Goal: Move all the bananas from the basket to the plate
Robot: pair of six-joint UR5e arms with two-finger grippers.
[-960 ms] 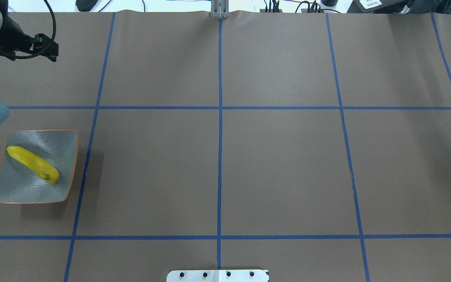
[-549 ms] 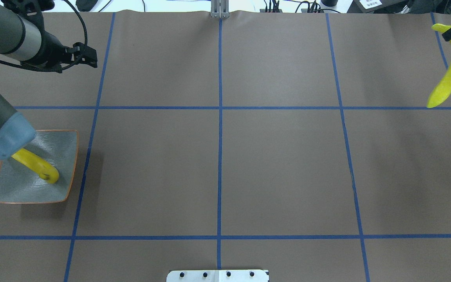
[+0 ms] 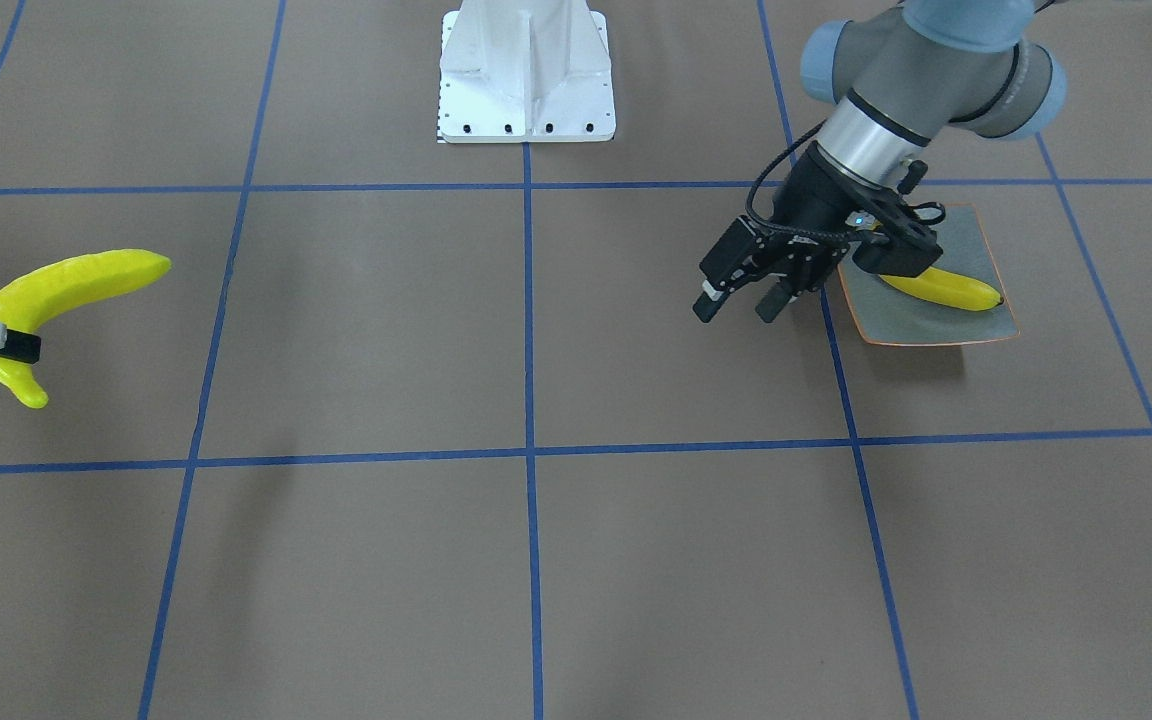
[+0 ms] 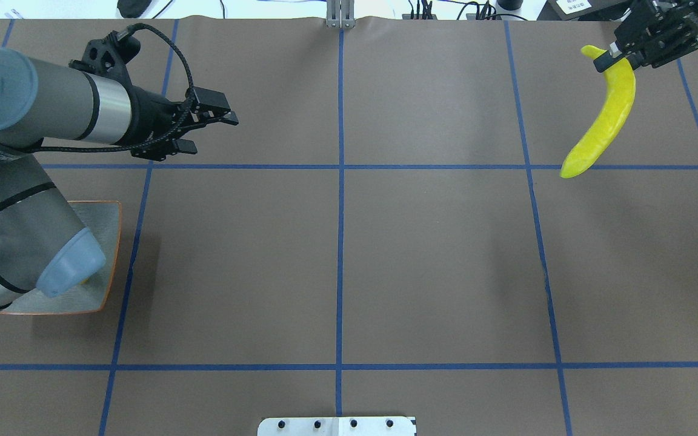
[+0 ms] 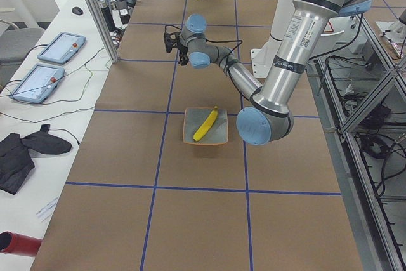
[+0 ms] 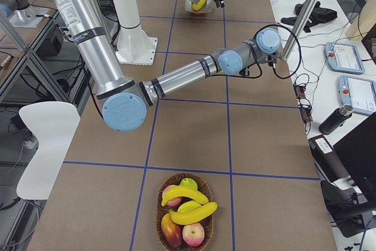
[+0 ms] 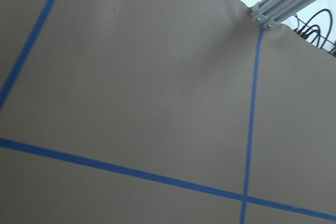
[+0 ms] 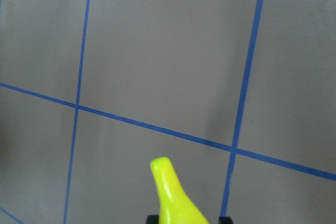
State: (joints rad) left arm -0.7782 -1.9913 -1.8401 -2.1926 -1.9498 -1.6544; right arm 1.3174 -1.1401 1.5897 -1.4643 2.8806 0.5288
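Pinching a banana by its stem in our right pincer, we hung it clear of the surface at two o'clock, with our left pincer spread and empty at ten, likely to relay it toward the plate at eight.

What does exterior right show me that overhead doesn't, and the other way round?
Only exterior right: the basket with bananas left among other fruit, and the plated banana in clear sight; overhead, the left arm covers nearly all of it. Only overhead: the right gripper shut on a banana held over the table, which exterior right does not show. Both: the plate, the open left gripper and the blue-taped table.
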